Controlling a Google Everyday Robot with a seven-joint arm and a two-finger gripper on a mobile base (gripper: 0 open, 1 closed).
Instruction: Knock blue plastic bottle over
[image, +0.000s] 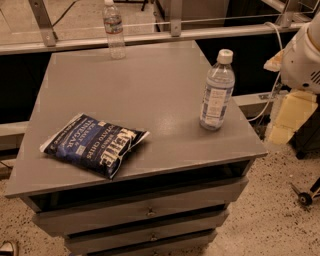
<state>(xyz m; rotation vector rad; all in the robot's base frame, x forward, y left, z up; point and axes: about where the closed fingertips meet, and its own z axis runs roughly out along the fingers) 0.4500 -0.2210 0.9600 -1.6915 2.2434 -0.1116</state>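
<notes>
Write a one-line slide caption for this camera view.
Blue plastic bottle upright on the cabinet; gripper off to its right, not touching.

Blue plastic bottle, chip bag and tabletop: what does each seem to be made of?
The blue plastic bottle looks like clear, bluish plastic, see-through, with a white cap. The chip bag seems to be glossy film: crinkled, with highlights. The tabletop is matte grey, perhaps painted wood or laminate. The gripper hangs beyond the tabletop's right edge, apart from the bottle.

dim warm light, soft sheen on the grey tabletop (150, 85), pale hand (286, 122) washed bright at the right edge
</notes>
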